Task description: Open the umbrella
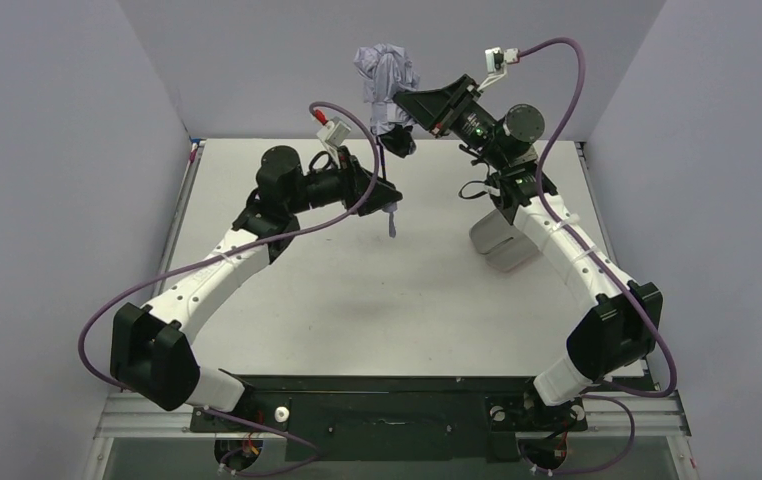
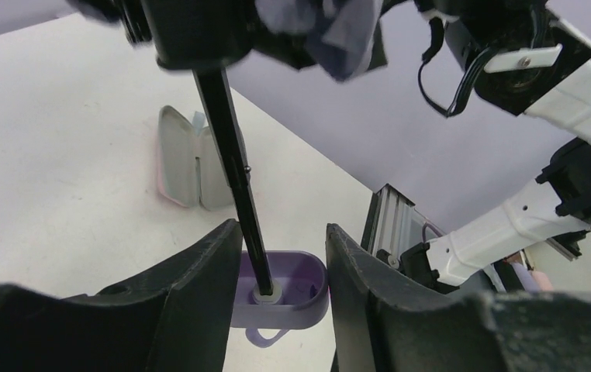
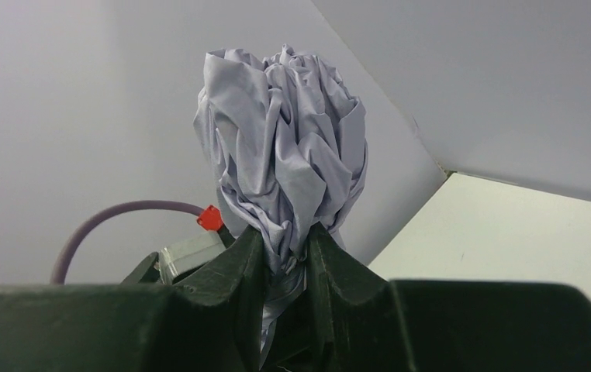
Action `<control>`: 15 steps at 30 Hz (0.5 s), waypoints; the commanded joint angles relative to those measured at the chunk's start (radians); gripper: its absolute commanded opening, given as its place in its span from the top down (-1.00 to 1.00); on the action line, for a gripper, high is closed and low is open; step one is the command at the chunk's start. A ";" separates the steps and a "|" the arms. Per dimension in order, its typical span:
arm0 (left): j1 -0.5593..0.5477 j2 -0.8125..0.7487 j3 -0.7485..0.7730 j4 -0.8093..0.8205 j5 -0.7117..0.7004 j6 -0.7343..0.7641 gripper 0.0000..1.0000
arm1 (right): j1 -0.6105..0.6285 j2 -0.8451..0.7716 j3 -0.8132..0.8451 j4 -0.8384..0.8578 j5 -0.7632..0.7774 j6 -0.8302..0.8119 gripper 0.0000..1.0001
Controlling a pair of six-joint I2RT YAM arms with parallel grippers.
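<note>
The umbrella is held in the air near the back wall, canopy up. Its crumpled lavender canopy (image 1: 385,70) is still folded and also shows in the right wrist view (image 3: 285,139). My right gripper (image 1: 404,108) is shut on the fabric at the canopy's base (image 3: 286,231). The thin black shaft (image 2: 234,163) runs down from there to the small lavender handle (image 2: 300,283). My left gripper (image 1: 389,198) is closing on that handle, one finger on each side (image 2: 282,229). The strap loop (image 1: 393,226) hangs below the handle.
A pale pink and grey oblong sleeve (image 1: 502,242) lies on the white table (image 1: 377,300) under my right arm; it also shows in the left wrist view (image 2: 184,159). Grey walls stand close behind and beside the umbrella.
</note>
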 commanded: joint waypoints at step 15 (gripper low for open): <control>-0.097 -0.031 -0.162 -0.022 0.040 0.101 0.24 | -0.036 -0.052 0.176 0.135 0.266 0.028 1.00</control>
